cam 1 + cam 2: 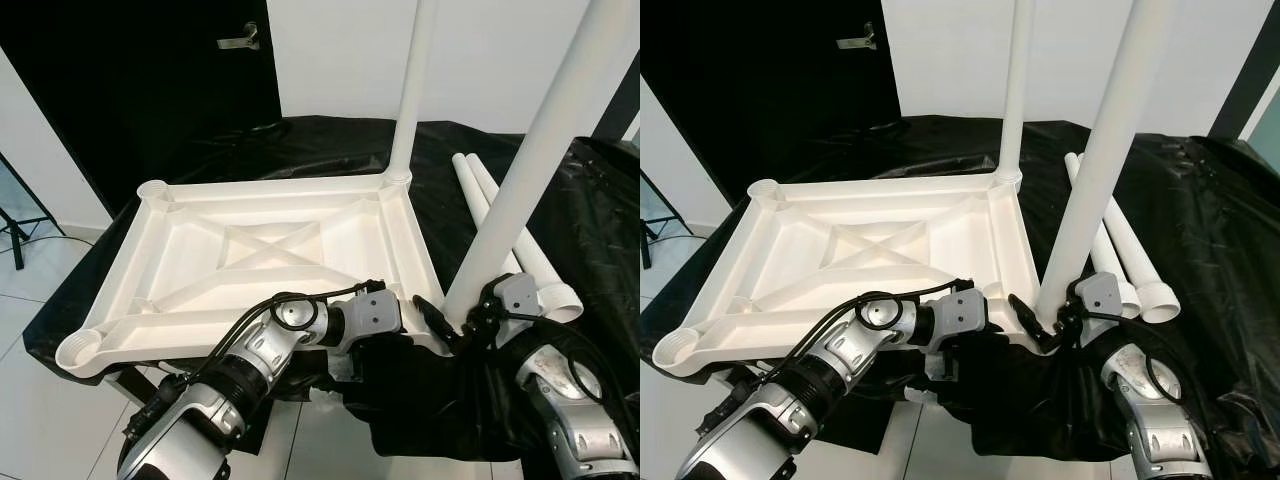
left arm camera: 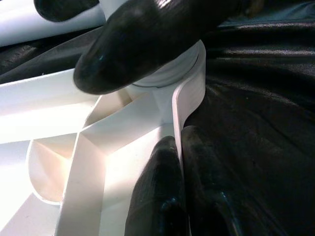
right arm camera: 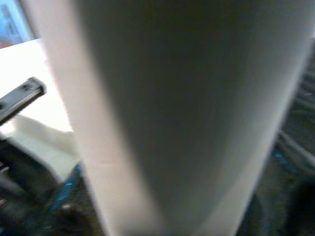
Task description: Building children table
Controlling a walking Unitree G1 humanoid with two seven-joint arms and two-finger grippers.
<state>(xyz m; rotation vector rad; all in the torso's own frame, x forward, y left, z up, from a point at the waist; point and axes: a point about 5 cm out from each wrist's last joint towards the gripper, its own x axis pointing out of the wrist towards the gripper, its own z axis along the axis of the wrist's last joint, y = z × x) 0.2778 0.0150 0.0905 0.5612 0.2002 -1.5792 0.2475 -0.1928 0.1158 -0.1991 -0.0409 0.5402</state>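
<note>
The white moulded plastic table top lies upside down on a surface draped in black plastic sheeting, its ribbed underside and cross braces facing up. One white plastic tube leg stands upright in the far right corner socket, and a second white tube leg rises from the near right corner. Two spare white tube legs lie side by side on the sheeting just to the right of the top.

The head views give that whole layout; the wrist views give only the near right corner. In the left wrist view, the left gripper sits at that corner: one black finger presses on the outer side, while the other lies along the inner side of the top's rim, so the fingers stand nearly shut, clamped on the table top's corner. In the right wrist view the near leg is a blurred pale column close to the lens. From the head, the right gripper sits at the foot of that leg, dark fingers either side of the tube and closed on it just above the socket.
</note>
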